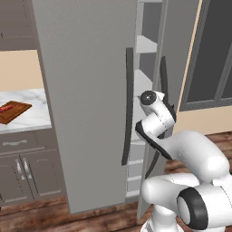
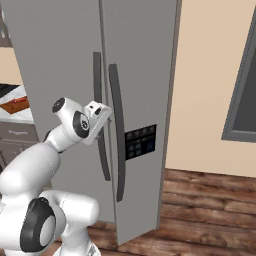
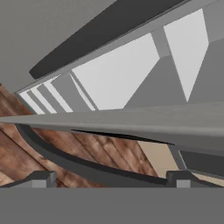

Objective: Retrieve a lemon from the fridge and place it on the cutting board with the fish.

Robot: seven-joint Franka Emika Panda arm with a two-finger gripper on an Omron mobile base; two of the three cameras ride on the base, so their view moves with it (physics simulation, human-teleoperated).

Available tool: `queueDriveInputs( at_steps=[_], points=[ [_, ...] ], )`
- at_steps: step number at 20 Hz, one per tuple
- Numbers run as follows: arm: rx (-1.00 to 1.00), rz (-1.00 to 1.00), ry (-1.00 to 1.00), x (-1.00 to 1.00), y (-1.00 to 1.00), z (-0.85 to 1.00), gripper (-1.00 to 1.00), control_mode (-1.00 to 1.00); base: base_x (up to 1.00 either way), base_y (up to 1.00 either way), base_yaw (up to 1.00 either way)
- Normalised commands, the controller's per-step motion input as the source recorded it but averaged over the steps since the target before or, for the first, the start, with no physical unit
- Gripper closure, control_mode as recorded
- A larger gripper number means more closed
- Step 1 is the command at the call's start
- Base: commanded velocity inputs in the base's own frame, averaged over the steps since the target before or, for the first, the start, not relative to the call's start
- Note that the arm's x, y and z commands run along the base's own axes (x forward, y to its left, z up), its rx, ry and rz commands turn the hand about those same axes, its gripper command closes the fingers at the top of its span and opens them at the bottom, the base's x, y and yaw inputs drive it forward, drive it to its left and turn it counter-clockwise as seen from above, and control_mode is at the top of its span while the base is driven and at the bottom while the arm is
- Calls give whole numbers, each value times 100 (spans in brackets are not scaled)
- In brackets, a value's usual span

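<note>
The fridge [image 1: 86, 90] stands tall and grey, with its two doors parted by a narrow gap that shows pale shelves [image 1: 146, 45]. My gripper [image 3: 110, 178] is open at that gap, its fingertips [image 3: 41, 178] set wide apart. A dark curved door handle [image 3: 87, 166] runs just beyond them, and the door's grey edge [image 3: 131, 120] crosses the hand view. My hand [image 2: 97, 114] sits against the long handles [image 2: 116, 130]. The cutting board [image 1: 13, 112] lies on the marble counter at the far left with the red fish [image 1: 5, 108] on it. The lemon is hidden.
Brown-grey cabinets [image 1: 18, 167] stand under the counter, left of the fridge. A dark control panel [image 2: 140, 141] is on the right door. A beige wall with a dark window [image 1: 213, 54] lies to the right, and the floor is wood planks [image 2: 210, 210].
</note>
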Motion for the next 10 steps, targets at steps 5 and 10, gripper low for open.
queueDriveInputs(
  at_steps=[5, 10],
  points=[
    [0, 1, 0, -20, 19, 0, -100, -100, 0, 0, 0],
    [-1, 3, 0, -1, 36, 0, -100, -100, 0, 0, 0]
  ],
)
